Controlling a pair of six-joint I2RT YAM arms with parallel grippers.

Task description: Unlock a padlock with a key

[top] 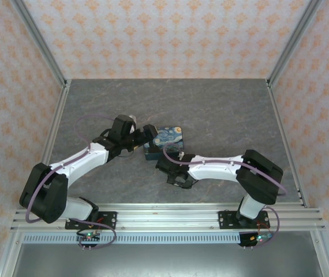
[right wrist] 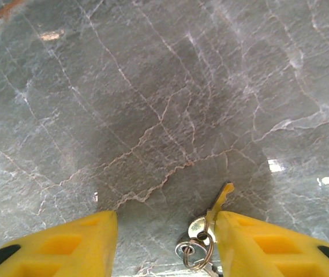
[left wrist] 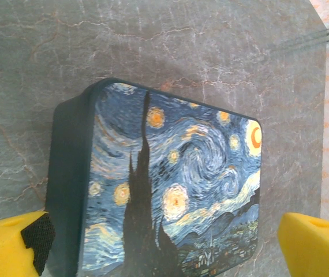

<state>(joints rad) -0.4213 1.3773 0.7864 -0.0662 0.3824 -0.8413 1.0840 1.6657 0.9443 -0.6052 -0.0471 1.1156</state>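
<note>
Box (left wrist: 170,184), starry-night print, sits between spread left fingers (left wrist: 8,245); right fingers (right wrist: 268,248) gape beside key (right wrist: 217,203).

Flat rectangular box (left wrist: 176,190): blue-yellow swirly starry print, dk blue sides. Grey marble-look worktop (right wrist: 153,86) w/ pale veins. Right tool (right wrist: 165,222): yellow fingers.

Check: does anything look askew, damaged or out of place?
Nothing stands out. The box lies flat on the table between the open fingers of the left hand; the key lies beside one finger of the open right hand.
</note>
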